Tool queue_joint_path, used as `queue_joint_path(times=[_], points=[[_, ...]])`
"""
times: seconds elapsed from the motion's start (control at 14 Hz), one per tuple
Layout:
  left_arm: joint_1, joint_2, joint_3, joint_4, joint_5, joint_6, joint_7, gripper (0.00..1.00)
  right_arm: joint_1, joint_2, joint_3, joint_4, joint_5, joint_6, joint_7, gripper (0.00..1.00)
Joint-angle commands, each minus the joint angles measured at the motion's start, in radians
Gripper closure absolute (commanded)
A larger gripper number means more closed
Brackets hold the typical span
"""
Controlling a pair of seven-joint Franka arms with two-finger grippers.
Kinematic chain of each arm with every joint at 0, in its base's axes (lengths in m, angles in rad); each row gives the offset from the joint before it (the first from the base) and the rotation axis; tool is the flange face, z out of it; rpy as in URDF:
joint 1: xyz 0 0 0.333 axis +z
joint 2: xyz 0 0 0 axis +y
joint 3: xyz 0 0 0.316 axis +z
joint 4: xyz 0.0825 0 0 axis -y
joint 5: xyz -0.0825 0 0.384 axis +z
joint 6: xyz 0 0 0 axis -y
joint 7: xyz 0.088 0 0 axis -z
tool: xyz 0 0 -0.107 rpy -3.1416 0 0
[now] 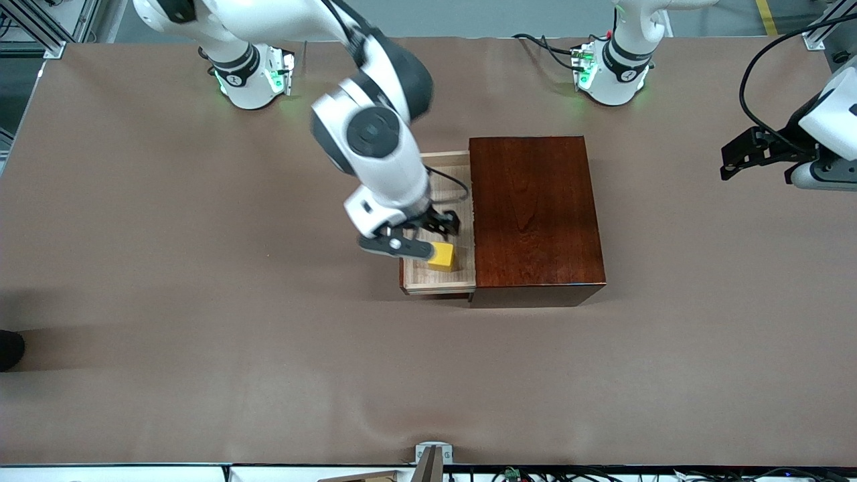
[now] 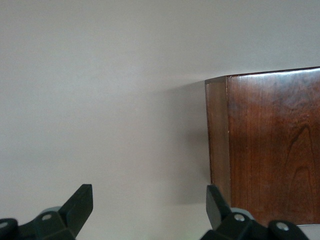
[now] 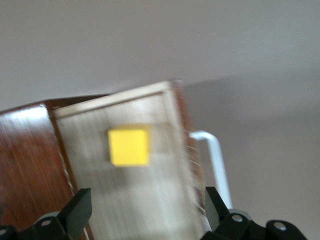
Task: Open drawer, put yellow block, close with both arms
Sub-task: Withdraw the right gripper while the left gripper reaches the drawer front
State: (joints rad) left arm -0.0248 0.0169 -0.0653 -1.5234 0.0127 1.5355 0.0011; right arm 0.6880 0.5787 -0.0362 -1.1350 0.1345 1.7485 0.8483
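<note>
The drawer (image 1: 436, 278) stands pulled out of the dark wooden box (image 1: 534, 211) toward the right arm's end of the table. The yellow block (image 1: 442, 256) lies on the drawer's pale floor, in its part nearer the front camera. My right gripper (image 1: 425, 235) hangs open just above the drawer, beside the block and holding nothing. In the right wrist view the yellow block (image 3: 129, 146) lies on the drawer (image 3: 100, 190) between my open right gripper's (image 3: 147, 200) fingers, with the white handle (image 3: 216, 160) beside it. My left gripper (image 1: 730, 159) waits open past the box (image 2: 270, 150).
The brown table cover (image 1: 201, 268) stretches around the box. Both arm bases (image 1: 251, 77) stand along the edge farthest from the front camera. Cables (image 1: 546, 47) lie near the left arm's base. A small bracket (image 1: 434, 454) sits at the table edge nearest the front camera.
</note>
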Motion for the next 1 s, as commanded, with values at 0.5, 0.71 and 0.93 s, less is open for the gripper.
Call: queue_joint_path(times=[0.5, 0.71, 0.93], points=[[-0.159, 0.201, -0.102, 0.135, -0.013, -0.003, -0.520, 0.00, -0.509, -0.565, 0.001, -0.557, -0.038, -0.118, -0.604, 0.00], [-0.276, 0.262, -0.102, 0.147, -0.013, 0.012, -0.818, 0.00, -0.613, -0.580, -0.001, -0.566, -0.098, -0.141, -0.650, 0.00], [-0.377, 0.313, -0.103, 0.149, -0.014, 0.098, -1.025, 0.00, -0.702, -0.580, -0.001, -0.560, -0.118, -0.139, -0.737, 0.00]])
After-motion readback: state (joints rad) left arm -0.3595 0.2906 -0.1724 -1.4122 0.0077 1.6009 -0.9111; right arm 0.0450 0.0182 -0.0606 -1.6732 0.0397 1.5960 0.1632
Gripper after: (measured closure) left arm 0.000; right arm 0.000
